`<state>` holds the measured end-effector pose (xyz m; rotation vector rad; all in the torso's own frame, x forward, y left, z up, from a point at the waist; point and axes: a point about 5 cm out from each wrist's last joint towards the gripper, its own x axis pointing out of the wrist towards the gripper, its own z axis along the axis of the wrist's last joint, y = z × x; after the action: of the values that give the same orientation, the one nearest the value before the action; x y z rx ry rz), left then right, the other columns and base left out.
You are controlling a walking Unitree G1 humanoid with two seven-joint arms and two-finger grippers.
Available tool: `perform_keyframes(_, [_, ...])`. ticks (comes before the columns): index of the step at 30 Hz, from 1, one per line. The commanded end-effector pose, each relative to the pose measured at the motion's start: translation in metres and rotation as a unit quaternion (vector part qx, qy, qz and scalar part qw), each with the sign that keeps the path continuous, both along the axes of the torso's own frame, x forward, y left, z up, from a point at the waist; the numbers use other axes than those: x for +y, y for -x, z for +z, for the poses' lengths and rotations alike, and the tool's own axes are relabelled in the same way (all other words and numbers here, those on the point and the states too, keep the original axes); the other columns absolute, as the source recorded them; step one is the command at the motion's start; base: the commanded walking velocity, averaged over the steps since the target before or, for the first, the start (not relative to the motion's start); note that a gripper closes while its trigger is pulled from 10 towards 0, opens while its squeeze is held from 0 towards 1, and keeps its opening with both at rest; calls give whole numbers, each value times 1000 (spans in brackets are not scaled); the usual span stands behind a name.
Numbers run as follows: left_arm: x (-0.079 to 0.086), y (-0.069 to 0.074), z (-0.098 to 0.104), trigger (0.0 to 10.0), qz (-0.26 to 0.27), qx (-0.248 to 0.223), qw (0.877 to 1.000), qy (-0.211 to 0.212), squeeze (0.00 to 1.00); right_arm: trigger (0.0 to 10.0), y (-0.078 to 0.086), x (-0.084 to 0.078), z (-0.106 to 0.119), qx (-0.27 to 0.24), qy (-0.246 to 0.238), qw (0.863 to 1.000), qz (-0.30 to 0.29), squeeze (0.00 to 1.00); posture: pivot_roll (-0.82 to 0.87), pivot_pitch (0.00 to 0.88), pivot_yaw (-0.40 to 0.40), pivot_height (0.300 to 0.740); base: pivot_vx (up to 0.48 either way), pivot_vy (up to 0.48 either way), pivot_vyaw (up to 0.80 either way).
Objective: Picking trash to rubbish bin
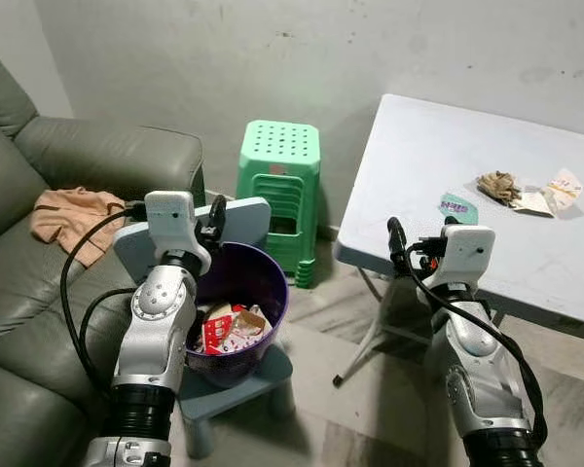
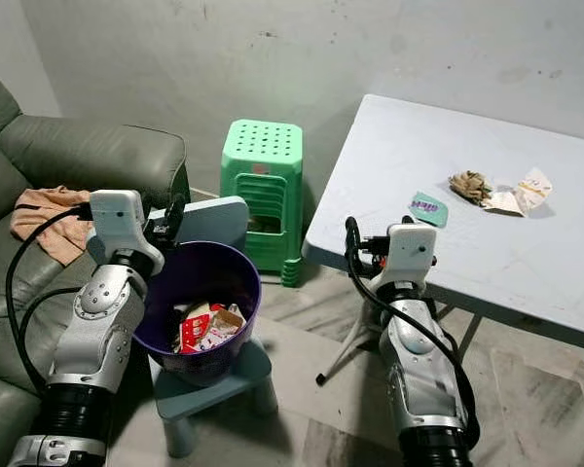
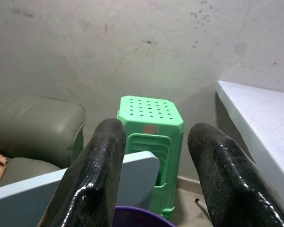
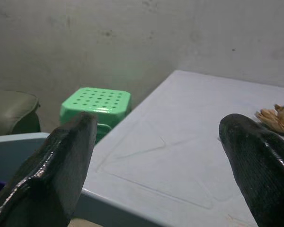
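1. The purple rubbish bin (image 1: 243,292) sits on a small grey-blue stool (image 1: 263,375) right beside the grey sofa (image 1: 39,292). It's already got some stuff in it: a red and white wrapper (image 1: 217,329) and a few other scraps.
2. The left hand (image 3: 154,177) is up over the bin's back rim, fingers a moderate way apart with nothing between them. From its wrist camera you look straight past the fingers to the green stool (image 3: 150,118) by the wall.
3. The right hand (image 4: 161,165) hangs just off the near corner of the white folding surface (image 1: 526,224), fingers spread wide and empty.
4. Trash on the surface: a teal packet (image 1: 458,206) close to the near edge, a crumpled brownish wad (image 1: 498,185) further in, and a white wrapper with some orange print (image 1: 550,193) touching that wad. All of it is well apart from the bin.
5. Other stuff around: a peach-coloured cloth (image 1: 73,216) lying on the sofa seat, and a grey-blue panel (image 1: 243,222) standing behind the bin, probably a second stool tipped up, but I can't tell.
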<state>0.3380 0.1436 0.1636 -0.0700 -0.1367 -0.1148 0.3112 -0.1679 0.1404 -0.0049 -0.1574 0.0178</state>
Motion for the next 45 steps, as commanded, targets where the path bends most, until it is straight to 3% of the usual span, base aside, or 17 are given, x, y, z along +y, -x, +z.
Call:
perform_keyframes(1, [-3,-3,2,10000,-14,3,1000,3,0,10000,3,-5,1,-6,2,1000,-14,0,-9,0,-53,740,0,-334,-775])
perform_keyframes(25, [-4,-3,-5,10000,-3,24,999,23,0,10000,6,-6,-2,3,2,1000,-20,0,-12,0,-58,740,0,-257,-755])
perform_keyframes(41, [-9,-3,-10,10000,10,36,999,29,0,10000,9,-9,-4,8,-7,1000,-19,0,-21,0,-53,740,0,0,0])
perform_keyframes(45, [-12,-2,-17,10000,9,64,997,36,0,10000,12,-12,-5,7,-5,1000,-28,0,-32,0,-47,740,0,0,0])
